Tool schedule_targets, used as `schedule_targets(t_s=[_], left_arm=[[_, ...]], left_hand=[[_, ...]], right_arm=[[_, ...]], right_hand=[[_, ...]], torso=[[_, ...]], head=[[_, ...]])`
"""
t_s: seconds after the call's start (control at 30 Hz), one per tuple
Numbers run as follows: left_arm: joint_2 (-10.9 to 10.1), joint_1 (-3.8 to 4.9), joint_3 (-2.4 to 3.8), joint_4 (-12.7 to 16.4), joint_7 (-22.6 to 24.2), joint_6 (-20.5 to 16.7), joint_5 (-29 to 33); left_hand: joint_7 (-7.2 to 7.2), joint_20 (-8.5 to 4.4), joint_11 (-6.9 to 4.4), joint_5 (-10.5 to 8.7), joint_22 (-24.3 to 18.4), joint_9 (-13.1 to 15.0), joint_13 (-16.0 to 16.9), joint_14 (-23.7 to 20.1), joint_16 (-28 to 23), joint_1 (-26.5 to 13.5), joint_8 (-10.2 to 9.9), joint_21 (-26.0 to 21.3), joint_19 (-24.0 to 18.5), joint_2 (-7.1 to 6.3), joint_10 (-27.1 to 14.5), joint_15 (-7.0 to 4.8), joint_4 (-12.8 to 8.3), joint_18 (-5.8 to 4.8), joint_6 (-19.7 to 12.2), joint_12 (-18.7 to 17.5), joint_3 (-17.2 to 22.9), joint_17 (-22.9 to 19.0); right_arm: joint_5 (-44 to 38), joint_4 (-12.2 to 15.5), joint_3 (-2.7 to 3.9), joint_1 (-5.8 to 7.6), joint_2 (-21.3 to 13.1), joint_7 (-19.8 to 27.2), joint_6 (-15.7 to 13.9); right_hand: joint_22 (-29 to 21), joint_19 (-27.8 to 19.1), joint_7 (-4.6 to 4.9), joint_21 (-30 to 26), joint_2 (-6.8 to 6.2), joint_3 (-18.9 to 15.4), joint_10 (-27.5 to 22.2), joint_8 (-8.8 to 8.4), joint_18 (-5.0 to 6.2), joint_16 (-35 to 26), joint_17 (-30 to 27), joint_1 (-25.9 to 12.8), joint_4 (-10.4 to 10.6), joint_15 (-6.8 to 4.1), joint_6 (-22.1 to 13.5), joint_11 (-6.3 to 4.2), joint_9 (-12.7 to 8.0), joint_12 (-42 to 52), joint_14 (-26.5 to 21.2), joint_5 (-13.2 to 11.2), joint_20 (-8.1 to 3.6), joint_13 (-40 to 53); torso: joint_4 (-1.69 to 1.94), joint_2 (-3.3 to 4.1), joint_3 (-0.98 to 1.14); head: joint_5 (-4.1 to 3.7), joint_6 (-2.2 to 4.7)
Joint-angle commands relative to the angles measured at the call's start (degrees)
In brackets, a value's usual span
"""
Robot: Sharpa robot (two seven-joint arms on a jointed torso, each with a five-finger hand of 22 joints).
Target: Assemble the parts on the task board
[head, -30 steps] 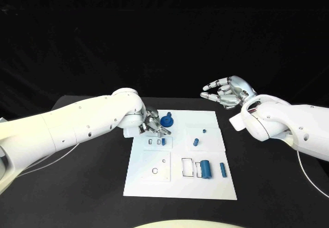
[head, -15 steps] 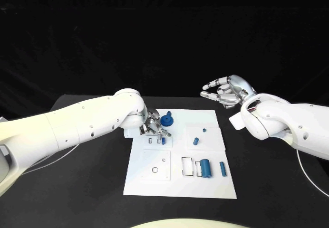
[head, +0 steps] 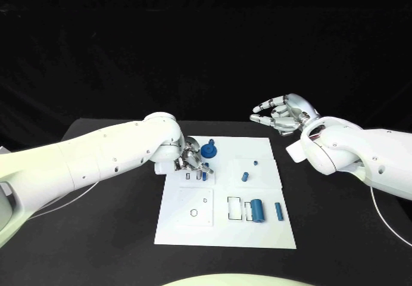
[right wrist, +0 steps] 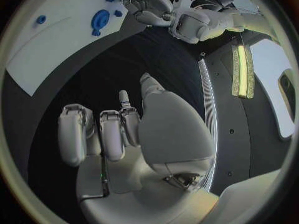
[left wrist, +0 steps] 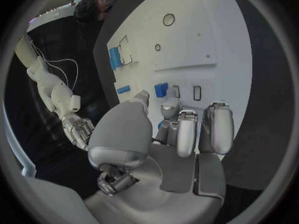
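The white task board (head: 225, 235) lies flat in the middle of the black tabletop (head: 112, 232). The left hand (head: 190, 157) is low over the board's far left corner, its fingers (left wrist: 187, 132) curled down around a small blue part (head: 204, 174) that stands at a pair of narrow slots (left wrist: 197, 92); the left wrist view shows the fingertips close about that piece, but the hand itself hides the contact, so whether it is actually pinched cannot be told. Just beyond the hand, and not hidden by it in the head view, sits a round blue part (head: 210, 151) with a short peg rising from it. Further right on the board lie a tiny blue piece (head: 256, 162) and a short blue piece (head: 246, 176), near each other but apart. Toward the near side, a thick blue cylinder (head: 256, 211) lies beside a black-outlined rectangular recess (head: 234, 208), with a thinner blue bar (head: 279, 211) just to its right. A small oval hole (head: 194, 213) marks the board's near left panel. The right hand (head: 281, 115) hangs raised beyond the board's far right corner, well apart from it, holding nothing, its fingers loosely curved and spread.
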Motion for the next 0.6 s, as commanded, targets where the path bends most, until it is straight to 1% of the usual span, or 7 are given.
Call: schedule_targets(t_s=[0.03,0.1,0.2,0.33,0.53,0.6], left_arm=[[0.21,-0.06,0.00,-0.04,-0.16,1.45,0.65],[0.22,-0.08,-0.01,-0.07,-0.20,1.41,0.69],[0.27,-0.10,-0.03,-0.16,-0.45,1.54,0.74],[0.36,-0.12,-0.04,-0.30,-0.61,1.17,0.97],[0.56,-0.17,-0.04,-0.42,-0.68,0.67,1.43],[0.61,-0.20,-0.05,-0.46,-0.69,0.61,1.54]], left_hand=[[-0.44,-0.24,-0.12,0.21,0.59,0.19,0.12,5.65,0.22,0.47,0.27,0.36,0.36,0.42,-0.10,-0.37,-0.16,-0.72,0.09,0.17,0.14,14.30],[-0.46,-0.27,-0.15,0.23,0.56,0.33,0.10,5.65,0.22,0.84,0.31,0.35,0.32,0.64,-0.13,-0.40,-0.17,-0.71,0.06,0.15,0.36,14.30],[-0.53,-0.32,-0.21,0.24,0.57,0.68,0.14,5.64,0.22,1.65,0.42,0.37,0.28,1.14,-0.14,-0.45,-0.17,-0.71,0.04,0.15,0.94,14.29],[-0.84,-0.48,-0.49,0.26,0.60,1.64,-0.15,5.64,0.21,3.33,0.97,0.40,0.22,1.99,-0.36,-0.69,-0.17,-0.70,0.23,-0.11,2.62,14.28],[-0.93,-0.57,-0.58,0.26,0.60,2.13,-0.05,5.66,0.24,4.10,1.04,0.40,0.18,2.26,-0.30,-0.78,-0.20,-0.70,0.03,-0.09,3.84,14.34],[-0.95,-0.58,-0.60,0.25,0.59,2.23,-0.05,5.67,0.25,4.22,1.08,0.40,0.17,2.28,-0.30,-0.79,-0.20,-0.69,0.05,-0.10,4.05,14.36]], right_arm=[[-0.53,-0.03,0.02,-0.01,0.07,0.22,0.95],[-0.53,-0.05,0.02,-0.02,0.09,0.23,0.95],[-0.53,-0.09,0.01,-0.03,0.13,0.27,0.99],[-0.53,-0.13,0.01,-0.03,0.17,0.23,1.06],[-0.55,-0.20,0.01,-0.04,0.29,0.15,1.14],[-0.66,-0.23,0.01,-0.04,0.32,0.05,1.04]], right_hand=[[7.73,0.61,0.00,-0.19,0.29,0.23,-0.40,0.05,1.03,-0.20,3.04,-0.01,-0.01,-0.45,-0.37,0.05,0.05,-0.38,2.79,-0.18,-0.23,6.83],[7.67,0.59,0.00,-0.29,0.31,0.23,-0.34,0.10,1.04,-0.23,3.02,0.02,-0.04,-0.46,-0.42,0.04,0.06,-0.33,2.80,-0.36,-0.25,6.86],[7.62,0.56,0.00,-0.37,0.34,0.24,-0.39,0.12,1.06,-0.31,2.86,0.03,-0.05,-0.47,-0.42,0.03,0.07,-0.39,2.76,-0.39,-0.25,6.81],[7.54,0.50,-0.01,-0.49,0.35,0.25,-0.44,0.13,1.09,-0.34,2.80,0.03,-0.05,-0.47,-0.43,0.03,0.07,-0.46,2.75,-0.40,-0.25,6.75],[7.60,0.55,-0.01,-0.40,0.39,0.26,-0.41,0.15,1.07,-0.30,2.91,0.04,-0.05,-0.47,-0.44,0.03,0.07,-0.42,2.78,-0.41,-0.26,6.78],[7.60,0.55,-0.01,-0.40,0.39,0.26,-0.41,0.15,1.07,-0.30,2.91,0.04,-0.05,-0.47,-0.44,0.03,0.07,-0.42,2.78,-0.41,-0.26,6.78]], torso=[[-0.05,0.00,0.01],[-0.06,0.00,0.01],[0.02,0.00,0.01],[0.06,0.03,0.02],[0.00,0.02,0.00],[-0.01,0.01,0.01]], head=[[-0.04,0.09],[0.03,0.17],[0.02,0.10],[-0.02,0.06],[-0.06,-0.24],[-0.08,-0.16]])
